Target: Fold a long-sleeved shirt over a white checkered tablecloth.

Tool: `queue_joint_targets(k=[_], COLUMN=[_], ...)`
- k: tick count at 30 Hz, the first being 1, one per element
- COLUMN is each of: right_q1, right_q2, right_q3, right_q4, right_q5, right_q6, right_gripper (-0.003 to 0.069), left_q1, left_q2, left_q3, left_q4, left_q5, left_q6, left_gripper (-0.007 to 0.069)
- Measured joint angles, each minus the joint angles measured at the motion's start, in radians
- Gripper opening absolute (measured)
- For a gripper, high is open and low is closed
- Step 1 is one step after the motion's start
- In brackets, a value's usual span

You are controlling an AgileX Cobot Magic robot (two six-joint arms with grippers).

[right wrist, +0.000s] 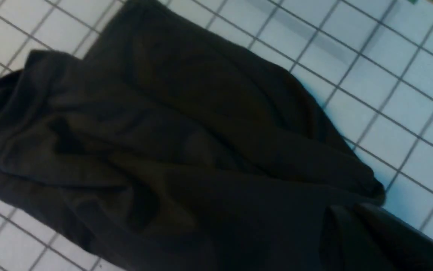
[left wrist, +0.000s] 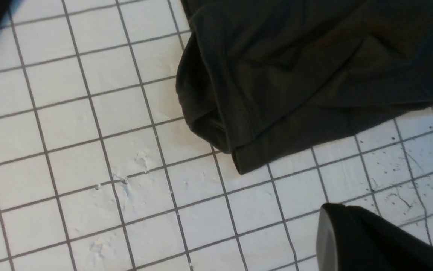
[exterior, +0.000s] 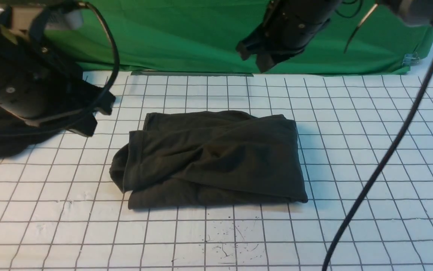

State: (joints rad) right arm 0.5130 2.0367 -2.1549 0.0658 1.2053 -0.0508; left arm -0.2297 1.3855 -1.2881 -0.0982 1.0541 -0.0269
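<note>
The long-sleeved shirt (exterior: 212,158) lies folded into a rough dark olive-black rectangle in the middle of the white checkered tablecloth (exterior: 352,188); no print shows. My left gripper (exterior: 101,113) hovers to the shirt's left, above the cloth, shut and empty; in the left wrist view its joined fingertips (left wrist: 327,210) hang over bare squares near the shirt's hemmed corner (left wrist: 254,150). Raised behind the shirt, in front of the backdrop, my right gripper (exterior: 256,56) is also shut and holds nothing. Its dark tip (right wrist: 339,212) shows above the folded shirt (right wrist: 171,150).
A blacker garment heap (exterior: 2,145) lies at the far left under my left arm. A green fabric backdrop (exterior: 186,37) closes off the back, with a clip (exterior: 410,58) at its right end. A black cable (exterior: 389,150) hangs across the right side. Scuff marks (exterior: 235,241) dot the front.
</note>
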Motion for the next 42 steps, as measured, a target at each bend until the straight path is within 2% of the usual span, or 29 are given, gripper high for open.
queue_joint_targets(k=[5, 11, 15, 17, 18, 20, 21, 23, 25, 27, 28, 30, 32, 42], right_q1=[-0.015, -0.019, -0.02, -0.02, -0.02, -0.02, -0.02, -0.02, -0.02, -0.02, -0.02, -0.021, -0.021, -0.021], right_q2=[-0.147, -0.214, -0.215, -0.215, -0.215, -0.215, -0.215, -0.215, -0.215, -0.215, -0.215, -0.215, -0.215, -0.215], right_q3=[0.227, 0.372, 0.407, 0.408, 0.408, 0.409, 0.409, 0.41, 0.412, 0.413, 0.413, 0.413, 0.413, 0.413], right_q4=[-0.004, -0.004, -0.003, -0.003, -0.003, -0.003, -0.003, -0.003, -0.003, -0.003, -0.003, -0.003, -0.003, -0.002], right_q5=[0.009, 0.015, 0.01, 0.006, -0.003, -0.019, -0.025, -0.033, -0.046, -0.053, -0.053, -0.058, -0.057, -0.057], right_q6=[-0.073, -0.106, -0.111, -0.111, -0.112, -0.117, -0.12, -0.122, -0.122, -0.123, -0.123, -0.124, -0.124, -0.124], right_gripper=[-0.0001, -0.0002, -0.0003, -0.0003, -0.0003, -0.0003, -0.0003, -0.0003, -0.0003, -0.0003, -0.0003, -0.0003, -0.0003, -0.0003], left_q1=[0.072, 0.075, 0.075, 0.075, 0.075, 0.075, 0.075, 0.075, 0.075, 0.075, 0.075, 0.075, 0.076, 0.133], left_q2=[0.21, 0.385, 0.496, 0.509, 0.523, 0.533, 0.534, 0.534, 0.536, 0.536, 0.536, 0.536, 0.531, 0.449], left_q3=[0.003, 0.003, 0.005, 0.006, 0.007, 0.007, 0.007, 0.007, 0.007, 0.007, 0.007, 0.007, 0.004, -0.101], left_q4=[-0.112, -0.148, -0.148, -0.148, -0.148, -0.152, -0.152, -0.156, -0.186, -0.23, -0.24, -0.293, -0.303, -0.294], left_q5=[-0.126, -0.285, -0.35, -0.36, -0.373, -0.389, -0.391, -0.394, -0.39, -0.386, -0.386, -0.386, -0.373, -0.233], left_q6=[0.055, 0.111, 0.114, 0.114, 0.114, 0.114, 0.115, 0.115, 0.133, 0.186, 0.193, 0.284, 0.315, 0.316], left_gripper=[-0.0001, 0.0052, 0.0223, 0.0269, 0.0335, 0.0391, 0.0394, 0.0387, 0.0286, 0.015, 0.0123, 0.0036, 0.0011, 0.0009])
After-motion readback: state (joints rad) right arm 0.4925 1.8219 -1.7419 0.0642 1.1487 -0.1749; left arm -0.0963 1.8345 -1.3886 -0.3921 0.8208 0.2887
